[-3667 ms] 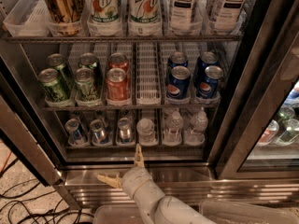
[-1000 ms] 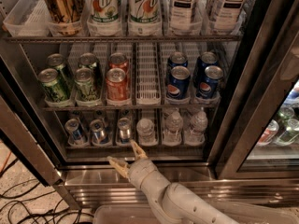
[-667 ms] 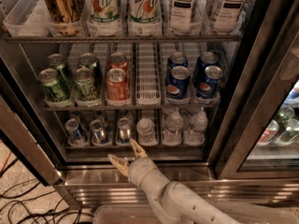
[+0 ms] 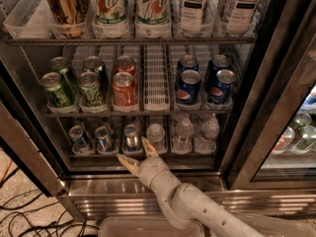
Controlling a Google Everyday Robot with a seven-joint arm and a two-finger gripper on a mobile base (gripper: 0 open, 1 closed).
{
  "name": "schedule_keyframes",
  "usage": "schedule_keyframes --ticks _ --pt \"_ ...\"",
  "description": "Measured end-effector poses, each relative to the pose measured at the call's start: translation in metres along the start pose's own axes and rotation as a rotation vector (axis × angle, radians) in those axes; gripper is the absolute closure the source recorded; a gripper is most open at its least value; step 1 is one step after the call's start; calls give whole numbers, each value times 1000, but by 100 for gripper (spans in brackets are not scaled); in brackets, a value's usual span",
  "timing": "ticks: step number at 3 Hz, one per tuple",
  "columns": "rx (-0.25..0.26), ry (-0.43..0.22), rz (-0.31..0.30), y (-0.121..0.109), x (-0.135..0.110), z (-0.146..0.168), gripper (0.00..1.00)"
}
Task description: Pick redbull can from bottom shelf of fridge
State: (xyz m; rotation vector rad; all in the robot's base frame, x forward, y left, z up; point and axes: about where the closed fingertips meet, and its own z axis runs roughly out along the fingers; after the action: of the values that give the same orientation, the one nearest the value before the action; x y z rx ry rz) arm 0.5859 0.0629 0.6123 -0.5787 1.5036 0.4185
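The fridge (image 4: 276,107) stands open in front of me. Its bottom shelf (image 4: 143,153) holds three slim redbull cans at the left (image 4: 79,138), (image 4: 103,138), (image 4: 131,137) and small clear water bottles (image 4: 183,132) to their right. My gripper (image 4: 137,154) is at the shelf's front edge, just below and in front of the third redbull can. Its two tan fingers (image 4: 148,147) are spread apart and hold nothing. The pale arm runs down to the lower right.
The middle rack bears green cans (image 4: 57,89), a red can (image 4: 123,88) and blue Pepsi cans (image 4: 189,87). The top rack holds tall bottles and cans (image 4: 150,6). The dark door frame (image 4: 247,147) stands at the right. The ribbed metal base (image 4: 98,191) and floor cables (image 4: 19,216) lie below.
The gripper has moved forward from the fridge's base to the front edge of the bottom shelf, below the third redbull can. Its fingers stay spread.
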Motion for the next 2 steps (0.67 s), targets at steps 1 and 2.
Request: schedule_keyframes --ticks 1,2 --pt "12 -8 -9 -13 -2 9 28" --pt "6 -19 -3 -21 -1 26 27"
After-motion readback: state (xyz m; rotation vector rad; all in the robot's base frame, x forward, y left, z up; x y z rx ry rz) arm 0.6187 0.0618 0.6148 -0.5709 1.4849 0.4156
